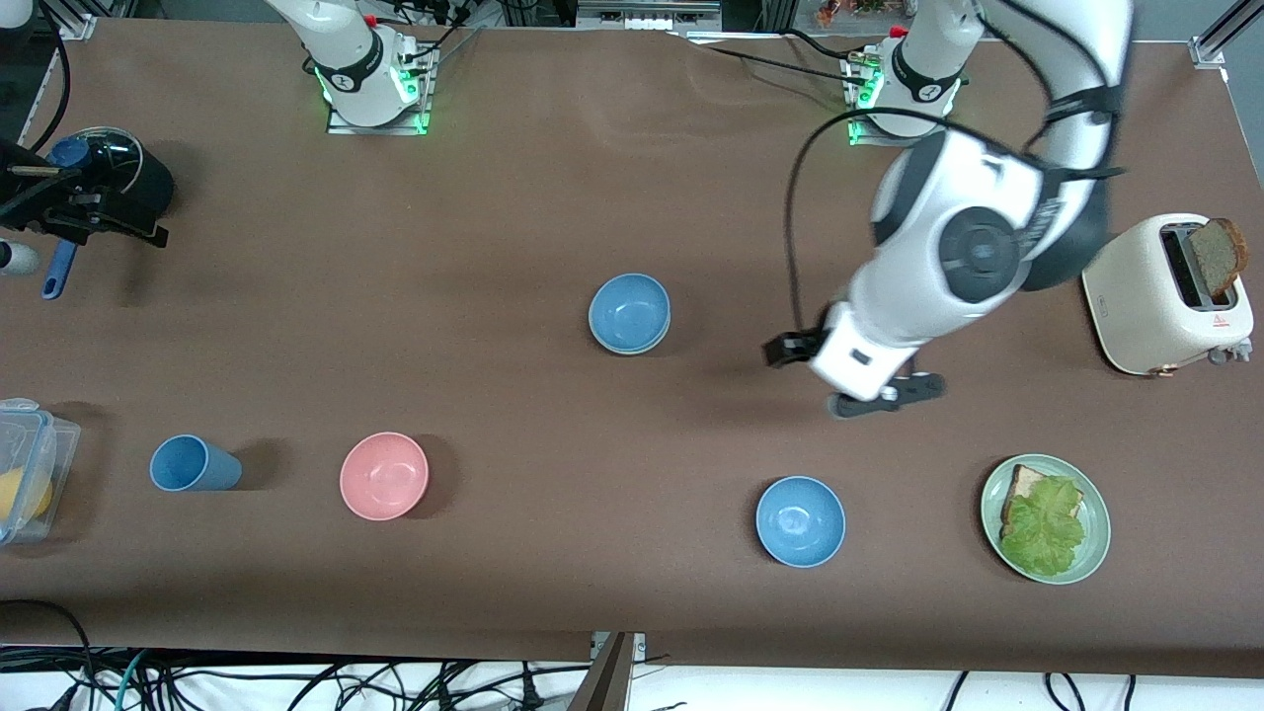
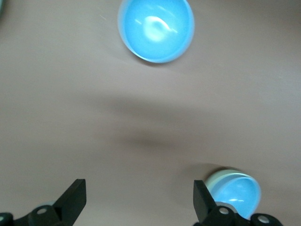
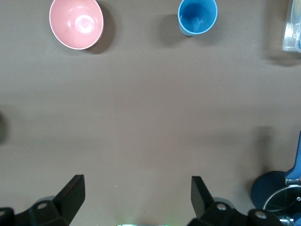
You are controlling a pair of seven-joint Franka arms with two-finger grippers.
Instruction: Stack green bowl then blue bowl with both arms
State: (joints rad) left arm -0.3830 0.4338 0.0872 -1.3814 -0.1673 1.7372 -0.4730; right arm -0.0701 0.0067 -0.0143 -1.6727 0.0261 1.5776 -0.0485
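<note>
The green bowl (image 1: 620, 350) sits mid-table with a blue bowl (image 1: 629, 311) nested inside it; only its pale rim shows. The left wrist view shows this stack too, green rim (image 2: 211, 178) around blue (image 2: 237, 193). A second blue bowl (image 1: 800, 520) stands alone nearer the front camera; it also shows in the left wrist view (image 2: 155, 29). My left gripper (image 1: 851, 377) (image 2: 140, 197) hangs open and empty over bare table between the stack and the lone blue bowl. My right gripper (image 3: 138, 195) is open and empty over bare table; the front view shows it at the left edge.
A pink bowl (image 1: 383, 475) (image 3: 76, 23) and a blue cup (image 1: 193, 464) (image 3: 197, 16) stand toward the right arm's end. A clear box (image 1: 25, 469) and a black pot with a glass lid (image 1: 109, 178) are there too. A toaster (image 1: 1165, 293) and a plate of bread and lettuce (image 1: 1094, 553) stand at the left arm's end.
</note>
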